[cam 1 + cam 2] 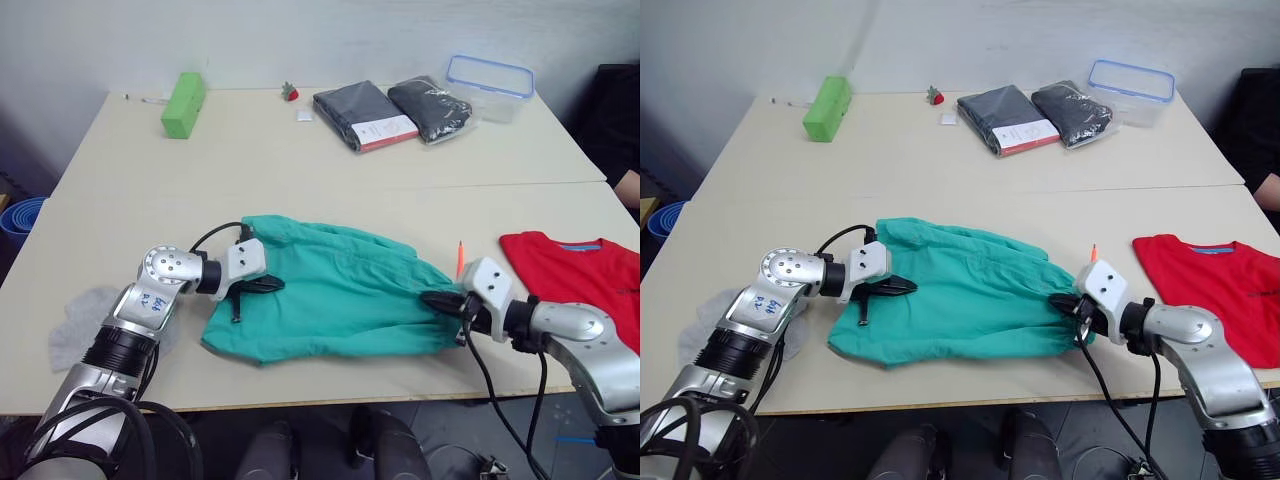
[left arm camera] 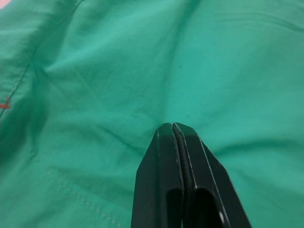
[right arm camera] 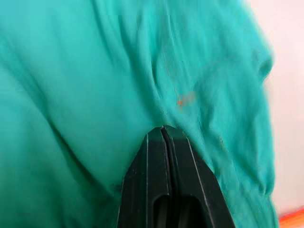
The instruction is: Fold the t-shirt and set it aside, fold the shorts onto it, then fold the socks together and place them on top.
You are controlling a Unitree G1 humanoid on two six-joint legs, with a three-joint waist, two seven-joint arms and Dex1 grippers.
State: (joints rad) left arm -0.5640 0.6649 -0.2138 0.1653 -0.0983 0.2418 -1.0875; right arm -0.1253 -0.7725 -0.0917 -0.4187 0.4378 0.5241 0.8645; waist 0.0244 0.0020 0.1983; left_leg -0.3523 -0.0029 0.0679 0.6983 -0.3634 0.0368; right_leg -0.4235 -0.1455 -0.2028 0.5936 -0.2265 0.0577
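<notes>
Table (image 1: 300,160), left to right.

- Blue object (image 1: 20,218): off the table's left edge, partly visible.
- Socks (image 1: 80,322): light grey, at the near left edge, partly under the left arm.
- Green block (image 1: 183,104): far left of the table, well apart from the garments.
- Left gripper (image 1: 268,285): black fingers pressed together at the tips, lying on the left end of the shorts; whether cloth is pinched between them cannot be told.
- Small red item (image 1: 290,93): far edge, near centre.
- Shorts (image 1: 340,295): teal-green, spread flat across the near centre, spanning from one gripper to the other.
- Two dark packaged garments (image 1: 390,112): far side, right of centre.
- Clear container, blue rim (image 1: 488,86): far right corner.
- Right gripper (image 1: 440,299): fingers closed tip to tip at the right end of the shorts, fabric bunched there.
- Orange marker (image 1: 460,258): just beyond the right gripper.
- T-shirt (image 1: 575,275): red, flat at the near right, apart from the shorts.
</notes>
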